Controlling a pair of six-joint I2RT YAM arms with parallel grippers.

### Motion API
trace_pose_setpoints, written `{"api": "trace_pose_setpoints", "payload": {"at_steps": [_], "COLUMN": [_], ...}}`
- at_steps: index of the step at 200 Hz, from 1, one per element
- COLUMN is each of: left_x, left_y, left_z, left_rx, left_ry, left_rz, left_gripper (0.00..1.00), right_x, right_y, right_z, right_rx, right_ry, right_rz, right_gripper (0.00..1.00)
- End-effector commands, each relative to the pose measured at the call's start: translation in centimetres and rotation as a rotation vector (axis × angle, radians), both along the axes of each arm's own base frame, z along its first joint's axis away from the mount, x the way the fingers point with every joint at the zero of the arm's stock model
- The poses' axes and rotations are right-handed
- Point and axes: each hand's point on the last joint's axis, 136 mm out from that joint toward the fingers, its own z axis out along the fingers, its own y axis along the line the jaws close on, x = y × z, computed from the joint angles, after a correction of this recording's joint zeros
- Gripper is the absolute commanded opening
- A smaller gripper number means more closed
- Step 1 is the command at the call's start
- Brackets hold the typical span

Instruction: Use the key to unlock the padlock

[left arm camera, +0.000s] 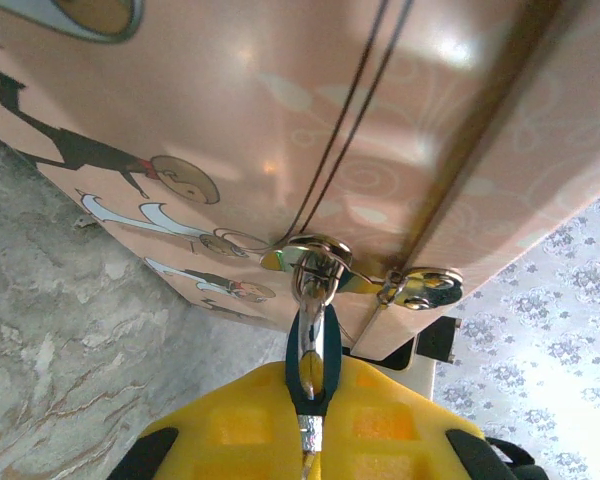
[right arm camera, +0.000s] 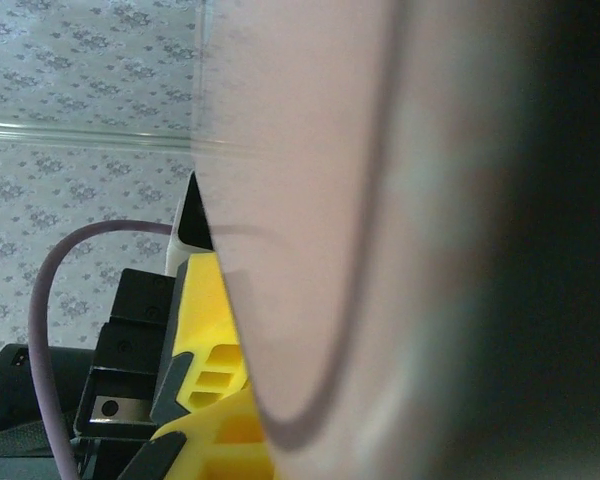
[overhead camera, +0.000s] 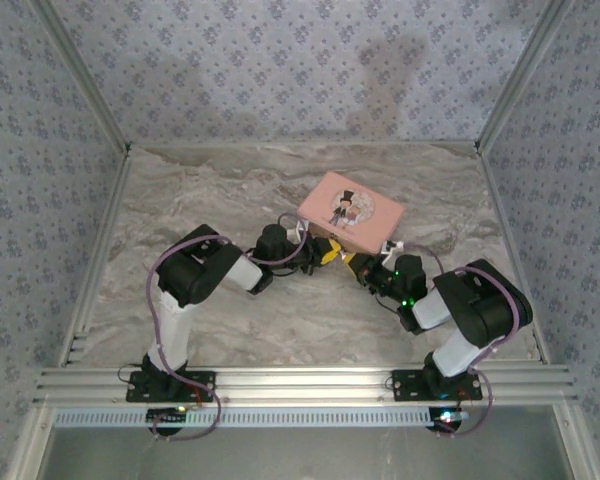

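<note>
My left gripper (left arm camera: 315,385) pinches the padlock (left arm camera: 317,300) on the pink box (left arm camera: 280,100); a turn of the key seemingly in my closed right gripper (overhead camera: 363,269) could free it.

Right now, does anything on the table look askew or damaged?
The box lies skewed, turned at an angle to the edges of the table. Nothing looks spilled or damaged.

grippers: two, left gripper (overhead camera: 327,255) and right gripper (overhead camera: 361,268)
pink box (overhead camera: 352,212): one, just ahead of the yellow fingers (left arm camera: 230,425)
padlock (left arm camera: 316,340): one, seemingly the shiny piece pinched between them
</note>
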Motion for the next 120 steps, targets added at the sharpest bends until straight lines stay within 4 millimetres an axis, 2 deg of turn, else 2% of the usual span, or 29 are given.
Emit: {"api": "trace_pose_setpoints", "payload": {"at_steps": [1, 120], "left_x": [-0.29, -0.44], "left_y": [-0.34, -0.58], "left_z": [2.76, 2.56], "left_rx": [-0.079, -0.08], "left_ry": [-0.085, -0.082], "left_rz": [-0.026, -0.031], "left_gripper": [0.04, 0.04], "right_x": [0.84, 1.15], "right_y": [-0.3, -0.07], "right_z": [0.3, 1.1], "right_rx": [0.001, 0.02], "right_ry": [-0.019, -0.041], "right_rz": [-0.029, -0.022], "right_gripper": [0.0, 0.0]}}
